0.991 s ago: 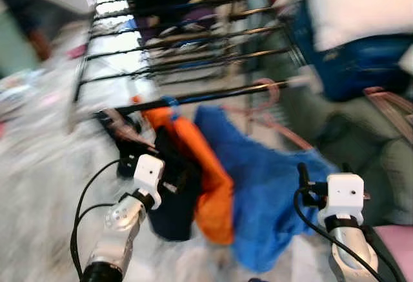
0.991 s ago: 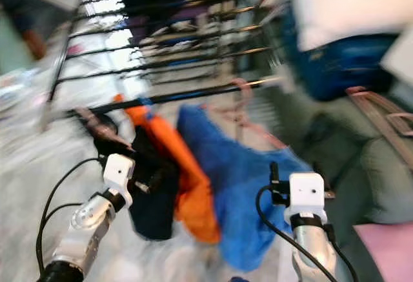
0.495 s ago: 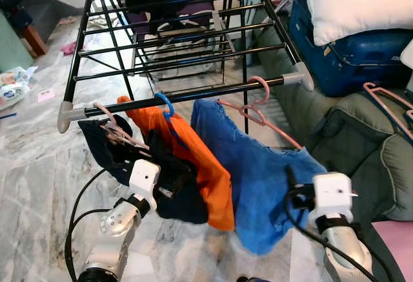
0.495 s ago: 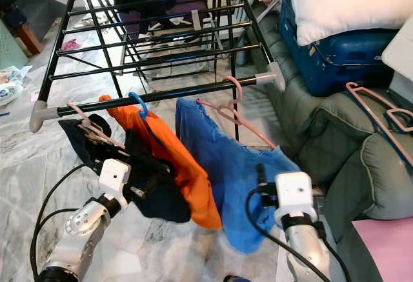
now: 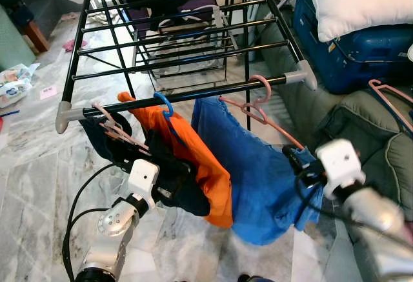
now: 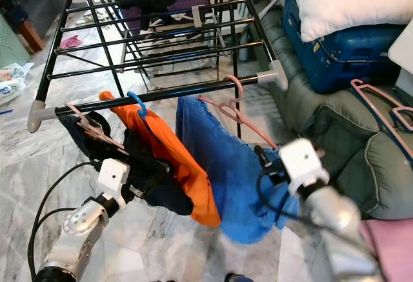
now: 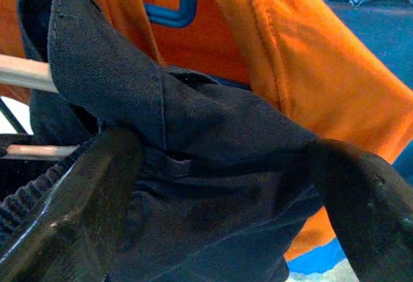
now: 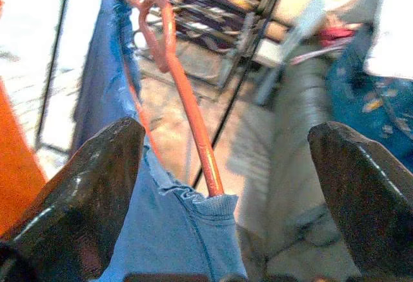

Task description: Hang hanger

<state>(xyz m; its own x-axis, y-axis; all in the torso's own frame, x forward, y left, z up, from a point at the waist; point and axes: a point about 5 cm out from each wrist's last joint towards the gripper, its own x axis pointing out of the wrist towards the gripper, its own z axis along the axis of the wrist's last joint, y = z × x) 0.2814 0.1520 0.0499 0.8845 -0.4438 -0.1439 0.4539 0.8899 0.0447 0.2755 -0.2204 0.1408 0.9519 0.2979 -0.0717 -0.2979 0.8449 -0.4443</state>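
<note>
A black drying rack point(image 5: 193, 95) carries three hangers on its front rail. A pink hanger point(image 5: 258, 111) holds a blue denim garment point(image 5: 258, 179), a blue hanger point(image 5: 166, 104) holds an orange garment point(image 5: 200, 159), and another pink hanger point(image 5: 106, 117) holds a dark garment point(image 5: 110, 143). My right gripper point(image 5: 292, 159) is open at the blue garment's right end; in the right wrist view the pink hanger arm point(image 8: 190, 127) runs between its fingers. My left gripper point(image 5: 169, 177) is open, its fingers pushed into the dark garment point(image 7: 213, 185).
A green sofa point(image 5: 361, 120) stands at the right with a loose pink hanger point(image 5: 390, 95) on it. Behind it are a blue suitcase point(image 5: 355, 50) and a white pillow point(image 5: 361, 1). Marble floor point(image 5: 39, 185) lies under the rack, with small litter at the far left.
The camera blur has settled. My right arm has reached in to the blue garment's right end by the pink hanger. The left arm has hardly moved.
</note>
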